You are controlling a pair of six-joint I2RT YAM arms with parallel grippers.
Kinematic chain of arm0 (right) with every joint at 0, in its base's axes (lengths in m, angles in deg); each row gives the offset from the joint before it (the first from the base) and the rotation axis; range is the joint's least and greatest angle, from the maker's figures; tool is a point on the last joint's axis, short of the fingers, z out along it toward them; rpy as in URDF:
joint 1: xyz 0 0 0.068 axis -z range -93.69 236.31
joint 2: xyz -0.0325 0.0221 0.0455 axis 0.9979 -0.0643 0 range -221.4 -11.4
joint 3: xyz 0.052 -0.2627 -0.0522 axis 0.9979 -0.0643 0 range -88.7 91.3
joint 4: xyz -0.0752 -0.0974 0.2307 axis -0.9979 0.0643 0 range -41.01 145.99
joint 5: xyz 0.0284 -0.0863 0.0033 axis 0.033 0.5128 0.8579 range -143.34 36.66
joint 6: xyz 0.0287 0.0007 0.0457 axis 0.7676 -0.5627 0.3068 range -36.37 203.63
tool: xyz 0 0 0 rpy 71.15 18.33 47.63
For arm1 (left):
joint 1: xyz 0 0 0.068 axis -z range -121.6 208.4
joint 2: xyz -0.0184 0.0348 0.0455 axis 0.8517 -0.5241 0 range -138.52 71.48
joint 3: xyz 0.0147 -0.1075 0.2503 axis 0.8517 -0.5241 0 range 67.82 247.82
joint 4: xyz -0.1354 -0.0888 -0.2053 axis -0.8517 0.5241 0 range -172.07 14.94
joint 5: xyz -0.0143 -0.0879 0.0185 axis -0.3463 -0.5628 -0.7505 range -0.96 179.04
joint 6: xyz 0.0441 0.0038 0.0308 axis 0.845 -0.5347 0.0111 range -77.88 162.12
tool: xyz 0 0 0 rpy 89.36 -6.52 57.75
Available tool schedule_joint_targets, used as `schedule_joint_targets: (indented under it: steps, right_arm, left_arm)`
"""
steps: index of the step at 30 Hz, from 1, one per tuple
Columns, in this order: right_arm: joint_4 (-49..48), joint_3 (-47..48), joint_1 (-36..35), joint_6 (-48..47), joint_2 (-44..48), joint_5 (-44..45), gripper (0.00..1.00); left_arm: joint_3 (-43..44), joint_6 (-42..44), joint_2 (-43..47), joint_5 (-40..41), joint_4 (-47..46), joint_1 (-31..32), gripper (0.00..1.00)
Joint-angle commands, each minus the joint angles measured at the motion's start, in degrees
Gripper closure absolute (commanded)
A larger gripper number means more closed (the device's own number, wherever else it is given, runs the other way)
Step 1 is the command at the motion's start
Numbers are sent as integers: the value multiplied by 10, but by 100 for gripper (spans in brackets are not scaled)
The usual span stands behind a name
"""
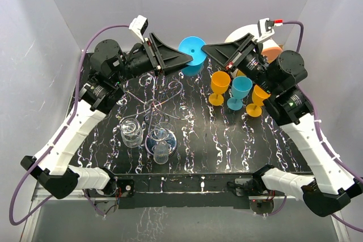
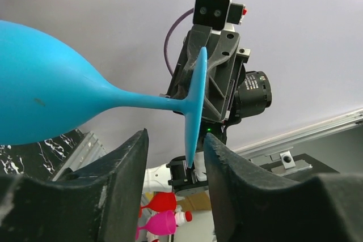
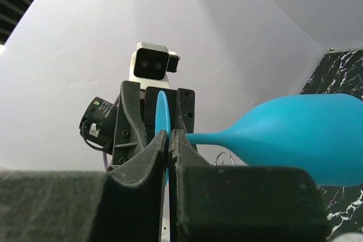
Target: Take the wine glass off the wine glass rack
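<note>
A blue wine glass is held upside down in the air at the back, between my two grippers. My right gripper is shut on the rim of its round foot, with the bowl hanging below it. My left gripper is open. Its fingers flank the edge of the foot without touching it, and the bowl points down at the table. The silver wire wine glass rack stands on the black table, in front of and below the glass.
Two clear glasses are at the rack's near side. Two orange glasses and a blue one stand right of centre. A white plate lies at the back right. White walls enclose the table.
</note>
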Motion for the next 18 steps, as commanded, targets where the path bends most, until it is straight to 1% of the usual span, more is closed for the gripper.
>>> schedule_joint_targets:
  steps: [1, 9, 11, 14, 16, 17, 18]
  right_arm:
    - [-27, -3, 2, -6, 25, 3, 100]
    - [-16, -15, 2, -8, 40, 5, 100]
    - [-12, -20, 2, -10, 44, 6, 100]
    - [-7, -24, 2, -17, 49, 6, 100]
    - [2, -25, 2, -25, 53, 10, 100]
    - [9, -24, 2, -30, 55, 13, 97]
    - [18, -22, 3, -37, 57, 18, 91]
  left_arm:
    - [1, 8, 19, 20, -27, 3, 60]
    - [5, -4, 2, 27, -50, 12, 69]
    - [6, -4, -3, 29, -55, 18, 75]
    - [6, -5, -9, 31, -61, 29, 88]
    - [4, -5, -9, 34, -64, 36, 95]
    - [2, -5, -7, 35, -66, 39, 99]
    - [0, -6, -6, 38, -68, 41, 100]
